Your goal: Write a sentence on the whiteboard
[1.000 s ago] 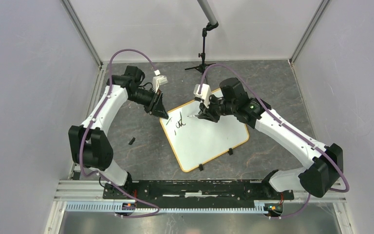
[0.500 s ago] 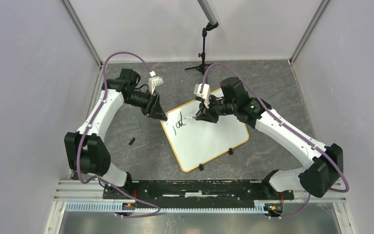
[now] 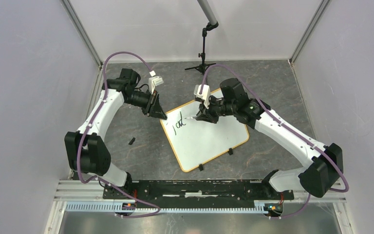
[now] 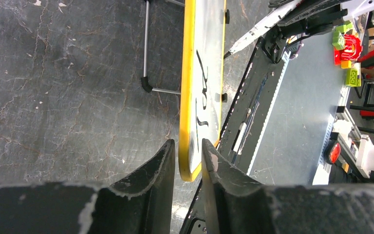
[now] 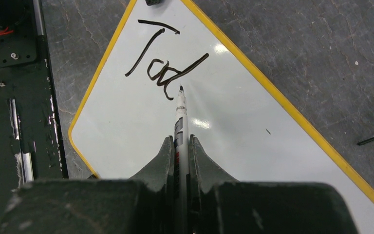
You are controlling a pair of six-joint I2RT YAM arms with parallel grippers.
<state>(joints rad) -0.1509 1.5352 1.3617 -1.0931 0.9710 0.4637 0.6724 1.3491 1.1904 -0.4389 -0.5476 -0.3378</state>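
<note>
From above, the whiteboard (image 3: 209, 141) stands propped up at a tilt and skewed on the tabletop (image 3: 272, 83), between the two arms. Two black clip feet (image 3: 230, 151) sit on its near edge. The left tool (image 3: 159, 114) is at the board's far left corner. The right tool (image 3: 200, 116) reaches over the far edge and clenches a marker (image 3: 191, 118), which points at the sentence (image 3: 178, 124) near that corner. A small black piece (image 3: 132, 141) lies on the tabletop, left of the board and apart from it.

From the left wrist, the whiteboard (image 4: 208, 39) is seen almost edge-on. Its yellow-rimmed corner sits between the fingers (image 4: 163, 161) of the left tool (image 4: 189, 146). They stand close on both sides, but I cannot tell whether they pinch it.

From the right wrist, the right tool (image 5: 180, 144) is clamped on the marker (image 5: 181, 117). The marker's black tip is just beside the last stroke of the sentence (image 5: 168, 68), which reads roughly "Tod" in the corner of the whiteboard (image 5: 253, 146).
</note>
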